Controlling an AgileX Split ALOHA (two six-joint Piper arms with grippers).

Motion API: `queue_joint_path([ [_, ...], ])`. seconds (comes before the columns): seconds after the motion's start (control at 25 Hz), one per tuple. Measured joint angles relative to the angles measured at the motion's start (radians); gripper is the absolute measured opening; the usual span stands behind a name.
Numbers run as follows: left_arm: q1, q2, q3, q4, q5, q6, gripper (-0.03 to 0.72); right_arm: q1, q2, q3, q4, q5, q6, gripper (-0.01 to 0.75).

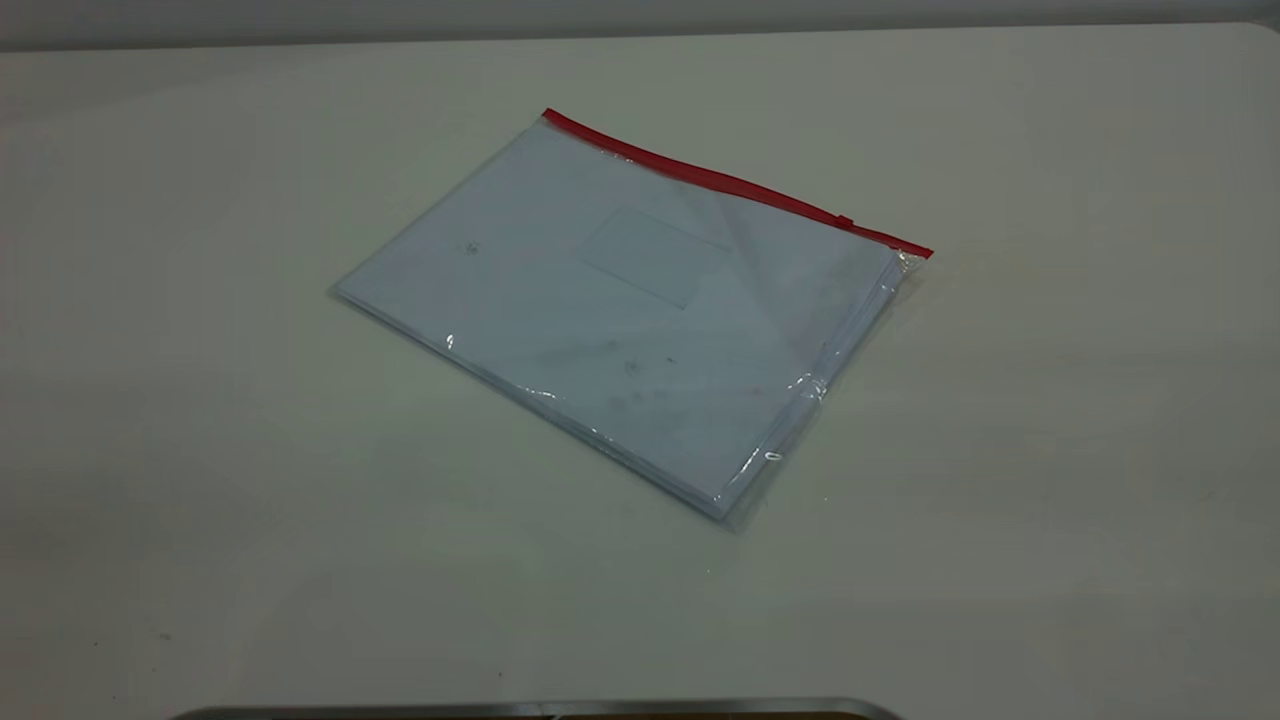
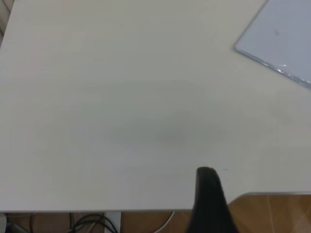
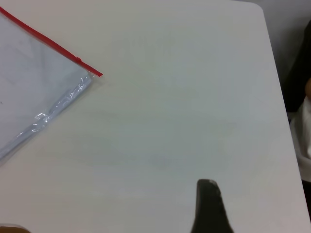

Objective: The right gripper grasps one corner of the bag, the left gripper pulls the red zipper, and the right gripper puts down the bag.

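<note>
The bag (image 1: 640, 310), a clear bluish-white pouch holding white sheets, lies flat mid-table, nearer the far edge, its red zipper (image 1: 735, 183) along the far side. Only one black tip each of the left gripper (image 2: 210, 201) and the right gripper (image 3: 210, 206) shows, over bare table (image 1: 200, 450); their jaw state cannot be told.

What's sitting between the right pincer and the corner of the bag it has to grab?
Nothing visible. In its wrist view, only bare table lies between the right pincer and the bag corner where the red zipper ends.
</note>
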Motion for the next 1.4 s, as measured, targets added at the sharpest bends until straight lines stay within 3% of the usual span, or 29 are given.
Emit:
queue_joint_path([
  [0.2,0.001,0.102,-0.043,0.0,-0.054,-0.016,0.586,0.0,0.0,0.0,0.029,0.0,0.0,0.537],
  [0.52,0.001,0.563,-0.209,-0.011,-0.217,-0.02,0.586,0.0,0.031,-0.031,0.038,-0.069,0.046,0.537],
  [0.68,0.001,0.811,-0.289,-0.018,-0.286,-0.02,0.586,0.0,0.185,-0.064,0.052,-0.177,0.049,0.537],
  [0.84,0.001,1.017,-0.341,-0.022,-0.434,-0.02,0.586,0.0,0.382,-0.079,0.076,-0.322,0.049,0.537],
  [1.08,0.001,1.304,-0.414,-0.047,-0.613,-0.017,0.586,0.0,0.694,-0.08,0.213,-0.423,-0.011,0.537],
  [1.4,-0.035,1.655,-0.639,-0.068,-0.65,0.111,0.586,0.0,1.148,-0.081,0.477,-0.66,-0.268,0.537],
])
